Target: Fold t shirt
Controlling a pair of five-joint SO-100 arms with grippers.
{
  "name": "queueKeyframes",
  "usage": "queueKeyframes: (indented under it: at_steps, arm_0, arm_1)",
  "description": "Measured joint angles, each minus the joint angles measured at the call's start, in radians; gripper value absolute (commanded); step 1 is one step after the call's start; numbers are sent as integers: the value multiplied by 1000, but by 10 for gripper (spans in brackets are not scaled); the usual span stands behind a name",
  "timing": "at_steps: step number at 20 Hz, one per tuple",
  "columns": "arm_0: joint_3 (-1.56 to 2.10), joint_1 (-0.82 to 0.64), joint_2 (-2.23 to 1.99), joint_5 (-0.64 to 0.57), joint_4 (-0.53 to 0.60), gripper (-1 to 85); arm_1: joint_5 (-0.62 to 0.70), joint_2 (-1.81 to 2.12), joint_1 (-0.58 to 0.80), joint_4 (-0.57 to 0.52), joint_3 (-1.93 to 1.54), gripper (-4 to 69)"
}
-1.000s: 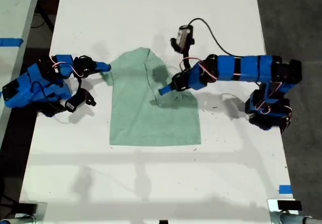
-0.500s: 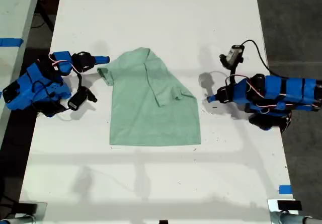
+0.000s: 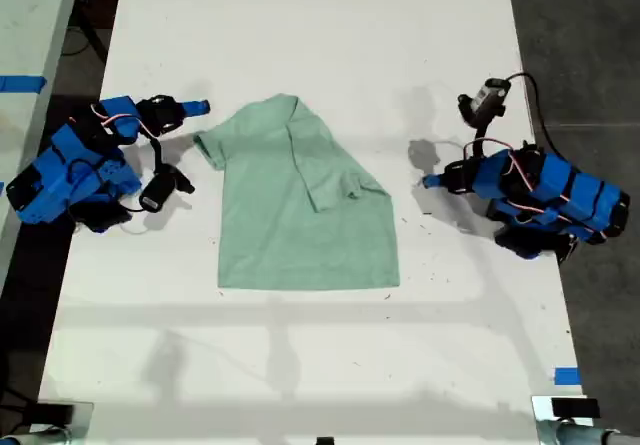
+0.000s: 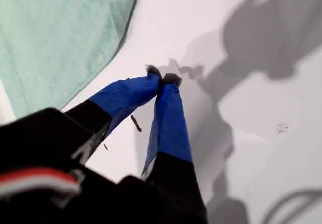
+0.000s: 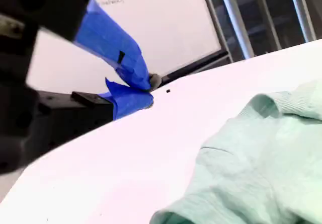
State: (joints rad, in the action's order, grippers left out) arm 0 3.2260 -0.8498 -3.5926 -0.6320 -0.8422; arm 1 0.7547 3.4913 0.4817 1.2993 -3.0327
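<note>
My first gripper (image 4: 162, 77) is hovering over the bare white counter (image 3: 300, 25), its blue-taped jaws pinched together at the tips and holding nothing. That arm is lying folded low at the exterior view's right, its gripper (image 3: 428, 181) pointing toward the t shirt (image 3: 300, 200), which is sitting a short way beyond the tips, apart from them. My second gripper (image 5: 143, 90) is angling upward off the counter, its jaws fully closed, gripping nothing. That arm is crouching at the exterior view's left, its gripper (image 3: 200, 108) resting just beside the shirt's sleeve without touching it. The t shirt is lying partly folded between the two grippers, one sleeve turned in over the chest.
</note>
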Motion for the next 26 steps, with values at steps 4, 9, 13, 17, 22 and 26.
queueKeyframes:
  at_steps: [4,9,13,17,22,26]
  arm_0:
    - [0,-6,0,0,-14,-4]
    - [14,-18,0,0,-14,-4]
    - [14,-21,0,17,-18,-4]
    - [14,-31,0,43,-46,-4]
    - [14,-31,0,54,-46,-4]
    - [14,-12,0,60,-51,-4]
  arm_1:
    - [3,3,-14,3,0,18]
    - [5,3,-3,-26,-2,13]
    - [-100,3,54,52,-2,-8]
    - [-138,3,40,44,-8,-3]
    - [-176,3,35,46,-8,-2]
    - [-219,3,-37,52,-8,-2]
